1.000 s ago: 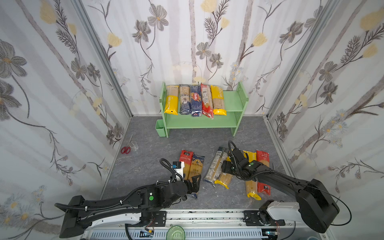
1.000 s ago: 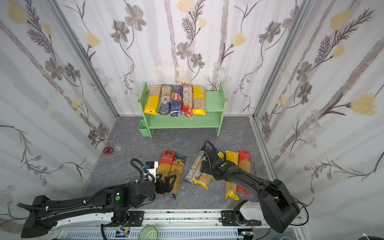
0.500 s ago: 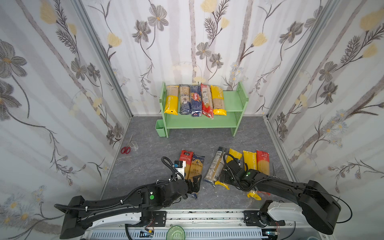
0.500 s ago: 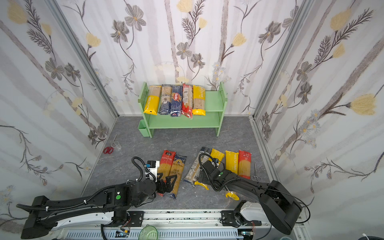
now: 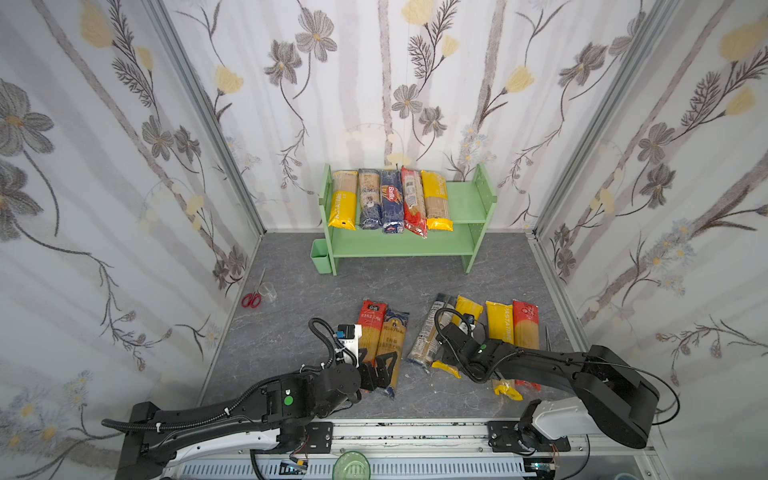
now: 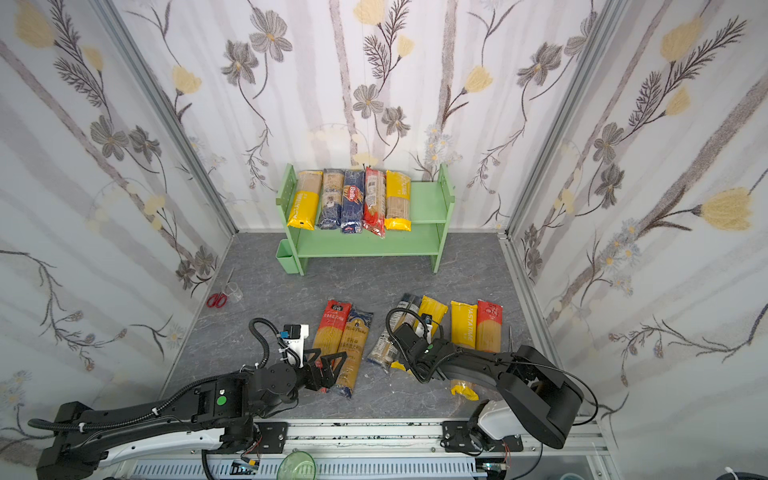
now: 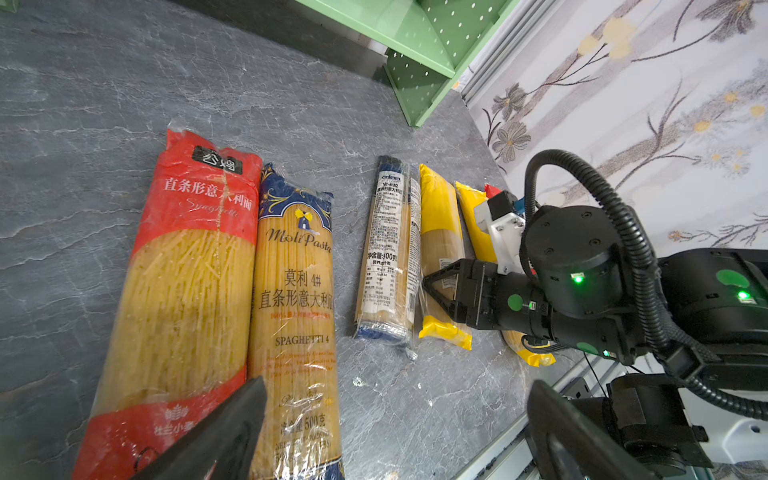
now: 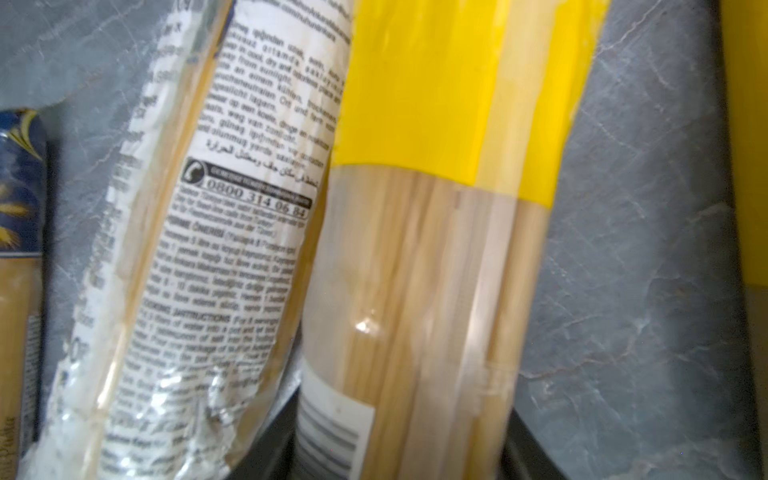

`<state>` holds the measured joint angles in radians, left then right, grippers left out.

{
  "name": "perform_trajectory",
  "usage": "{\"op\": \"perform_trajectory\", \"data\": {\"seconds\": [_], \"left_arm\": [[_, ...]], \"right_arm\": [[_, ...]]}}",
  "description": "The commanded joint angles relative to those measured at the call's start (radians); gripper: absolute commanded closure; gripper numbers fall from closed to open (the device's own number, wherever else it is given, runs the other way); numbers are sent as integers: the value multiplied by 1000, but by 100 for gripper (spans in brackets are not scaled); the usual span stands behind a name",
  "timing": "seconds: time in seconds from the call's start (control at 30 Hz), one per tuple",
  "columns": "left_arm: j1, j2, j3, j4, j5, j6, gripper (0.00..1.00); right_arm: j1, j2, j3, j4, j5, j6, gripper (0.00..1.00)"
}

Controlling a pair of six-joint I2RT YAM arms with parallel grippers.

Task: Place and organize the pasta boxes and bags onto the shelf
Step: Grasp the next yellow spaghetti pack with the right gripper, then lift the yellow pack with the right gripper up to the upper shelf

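5 packs (image 5: 390,201) side by side on shelf (image 5: 461,199) top tier, right end bare for more. 6 wait on grey table (image 5: 291,332). Your right gripper (image 7: 432,291) clamps yellow-ended bag (image 8: 436,249) mid-length, likely for balance. Your left gripper (image 6: 328,359) hangs wide open over red bag (image 7: 187,270).

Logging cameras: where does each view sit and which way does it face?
Both top views: high over the near rail, looking down toward the shelf; left arm, right arm show.
Left wrist: low over the floor, facing the red bag and right claw; left claw shows, open.
Right wrist: close above the yellow-ended bag; claw fingers hug it.
Shared: left wrist and top views show that bag.
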<state>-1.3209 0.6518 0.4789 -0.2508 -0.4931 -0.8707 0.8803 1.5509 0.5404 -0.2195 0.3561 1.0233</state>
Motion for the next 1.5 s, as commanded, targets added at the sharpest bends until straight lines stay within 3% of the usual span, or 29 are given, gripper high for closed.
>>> {"op": "perform_trajectory", "data": {"seconds": [0.0, 0.17, 0.47, 0.77, 1.0, 1.13, 1.47], "left_arm": [[1, 16, 12, 5, -14, -3, 0], [1, 55, 36, 5, -22, 10, 0], [5, 137, 97, 5, -32, 25, 0], [26, 252, 210, 5, -28, 78, 0], [84, 351, 343, 5, 15, 175, 0], [139, 403, 403, 5, 62, 219, 0], [264, 513, 496, 6, 151, 303, 0]], "right_arm": [[12, -26, -33, -50, -170, 13, 69], [24, -205, -67, -98, -181, -27, 81], [18, -532, -8, -279, -135, -89, 85], [-3, -697, 160, -421, -89, -180, 85], [-53, -699, 348, -463, -68, -298, 83], [-155, -640, 470, -463, -96, -396, 83], [-342, -323, 870, -431, -172, -615, 82]]}}
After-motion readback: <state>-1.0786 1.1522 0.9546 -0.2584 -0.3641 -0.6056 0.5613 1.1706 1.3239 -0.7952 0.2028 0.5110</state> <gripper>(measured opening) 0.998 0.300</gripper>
